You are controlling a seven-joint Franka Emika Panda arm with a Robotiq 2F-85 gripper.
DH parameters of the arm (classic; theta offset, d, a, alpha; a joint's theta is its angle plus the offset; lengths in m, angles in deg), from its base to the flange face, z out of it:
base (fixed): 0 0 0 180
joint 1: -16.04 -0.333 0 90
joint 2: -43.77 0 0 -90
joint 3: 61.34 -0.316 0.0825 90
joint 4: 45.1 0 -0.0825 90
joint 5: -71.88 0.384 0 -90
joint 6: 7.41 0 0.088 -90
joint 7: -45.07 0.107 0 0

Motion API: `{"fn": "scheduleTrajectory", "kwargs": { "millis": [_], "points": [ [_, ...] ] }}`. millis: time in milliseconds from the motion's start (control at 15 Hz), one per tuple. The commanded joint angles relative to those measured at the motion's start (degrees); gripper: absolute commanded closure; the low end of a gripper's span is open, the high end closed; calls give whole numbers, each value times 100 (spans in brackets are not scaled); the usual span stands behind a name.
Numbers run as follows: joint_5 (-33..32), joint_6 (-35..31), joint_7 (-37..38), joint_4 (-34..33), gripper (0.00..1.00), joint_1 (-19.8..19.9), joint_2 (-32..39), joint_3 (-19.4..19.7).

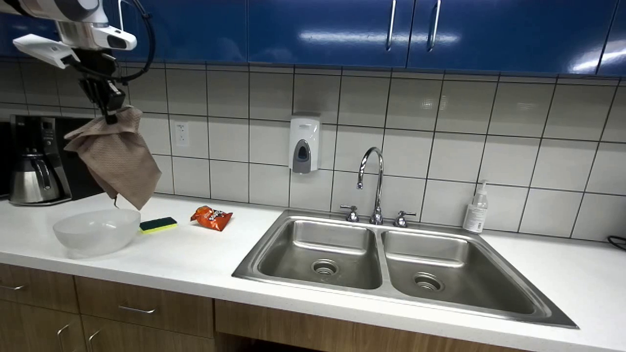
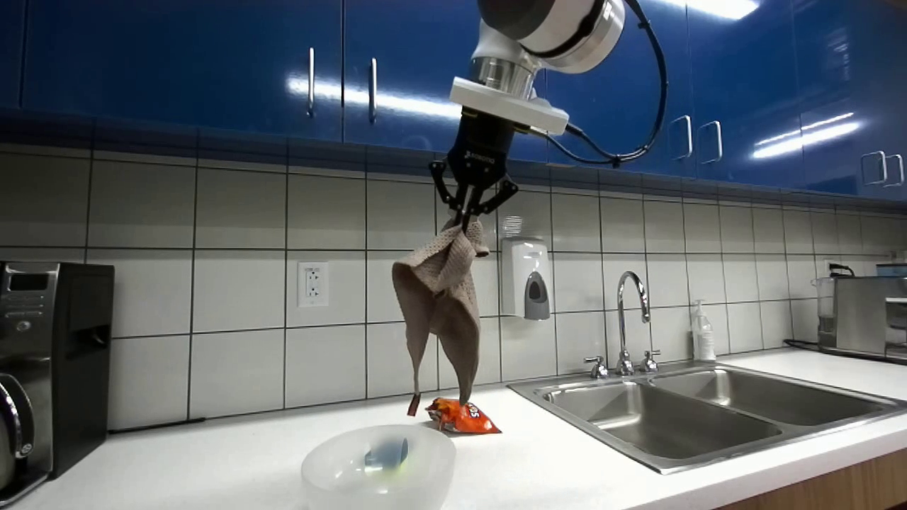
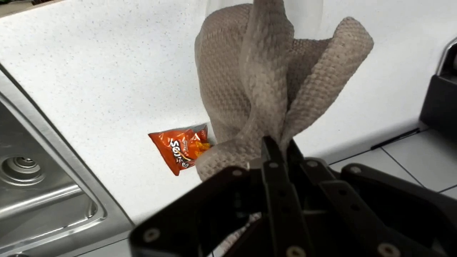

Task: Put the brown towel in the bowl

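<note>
Pickup done | brown waffle-weave towel hangs in mid-air, not yet in the translucent bowl | Robotiq gripper clamped on the towel's upper folds | left: align, lower, release | overlap with bowl hard to judge, mostly out of sight in wrist view

In an exterior view, the tiled wall is faced nearly head-on from in front of the worktop, and the sink is looked into from above. In an exterior view, the bowl is caught close by at the bottom edge, while the wall is met more obliquely and the sink is seen receding to the right. In the wrist view, the worktop is looked down on past the claw, with the towel very near and the wall set along the bottom. The bowl and tap are shared by both exterior views; towel, sink and orange bag by all three.
</note>
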Motion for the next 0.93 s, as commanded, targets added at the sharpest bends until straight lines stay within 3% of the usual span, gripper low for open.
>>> {"fn": "scheduleTrajectory", "kwargs": {
  "millis": [0, 867],
  "points": [
    [243, -114, -271, 47, 98, -23, -77, -165],
    [468, -600, -447, -133, 98, -183, 896, -414]
  ]
}}
